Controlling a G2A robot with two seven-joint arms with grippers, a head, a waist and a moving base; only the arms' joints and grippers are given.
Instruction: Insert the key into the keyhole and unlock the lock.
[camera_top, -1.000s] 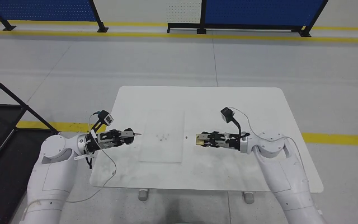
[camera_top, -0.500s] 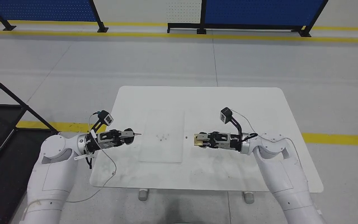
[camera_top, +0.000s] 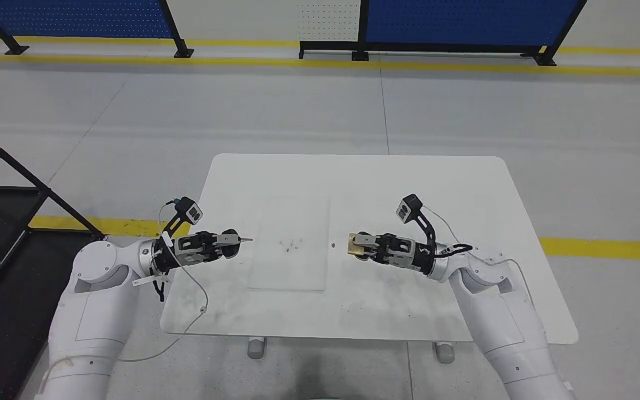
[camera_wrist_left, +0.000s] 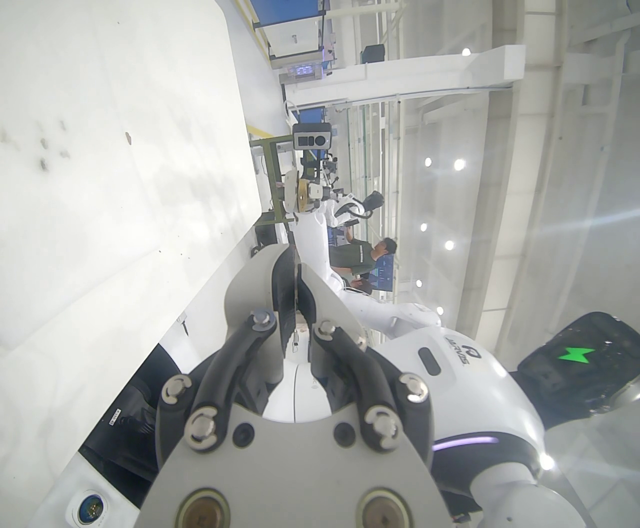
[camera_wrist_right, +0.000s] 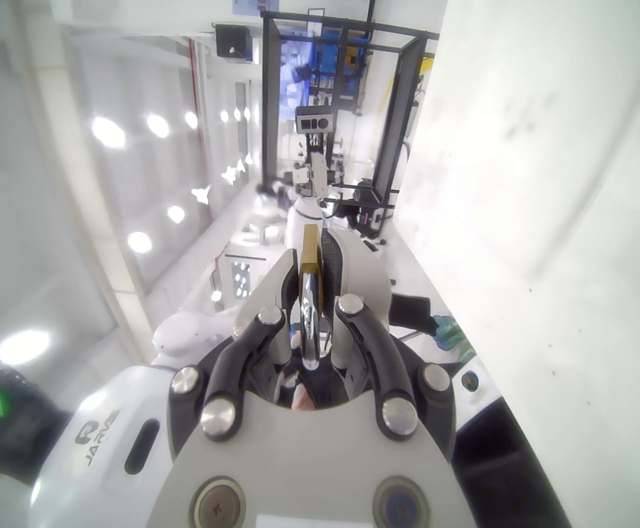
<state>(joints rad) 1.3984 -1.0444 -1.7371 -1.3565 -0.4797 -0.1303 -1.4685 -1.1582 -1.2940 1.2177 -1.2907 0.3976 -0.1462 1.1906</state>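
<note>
You get bright, even overhead light in the top view: the white table (camera_top: 430, 200) and the pale floor (camera_top: 120, 120) toward 10 o'clock are both well lit, with only soft shading. In the left wrist view the ceiling lamps (camera_wrist_left: 449, 245) show as small hot spots. One flare (camera_wrist_left: 595, 227) spreads into long streaks, and the table (camera_wrist_left: 100, 150) is washed almost to plain white. In the right wrist view the lamps (camera_wrist_right: 107, 131) bloom into wide blobs. There the table (camera_wrist_right: 525, 175) glares, and its edge bows toward the rim of the view. The lock (camera_wrist_right: 309, 310) carries a bright mirror glint on its metal.
</note>
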